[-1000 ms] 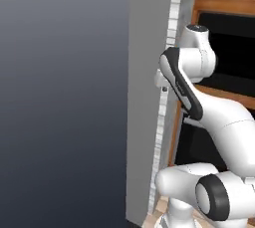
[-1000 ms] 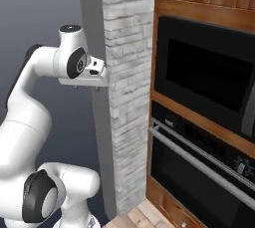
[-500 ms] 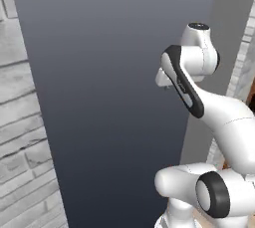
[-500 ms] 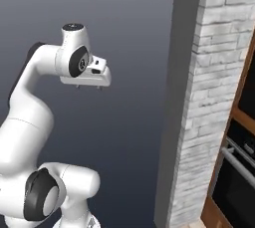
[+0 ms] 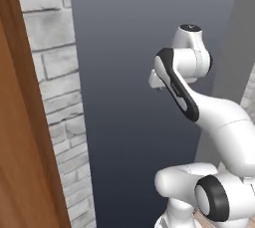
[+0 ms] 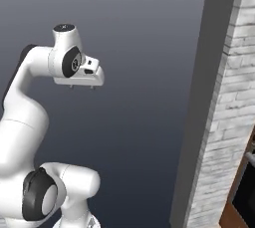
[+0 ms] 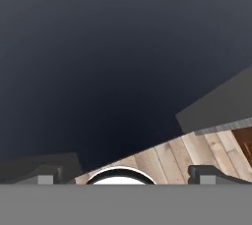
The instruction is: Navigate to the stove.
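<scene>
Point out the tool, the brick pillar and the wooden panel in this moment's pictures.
tool (image 6: pixel 81 87), right base view, between its two small fingertips.
brick pillar (image 6: pixel 226 122), right base view, middle of its pale brick face.
wooden panel (image 5: pixel 20 162), left base view, its brown front face.

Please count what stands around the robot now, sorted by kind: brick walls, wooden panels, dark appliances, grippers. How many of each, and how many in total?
Brick walls: 2, the second at the right.
Wooden panels: 1.
Dark appliances: 1, cut by the edge.
Grippers: 1.
Total: 5.
</scene>
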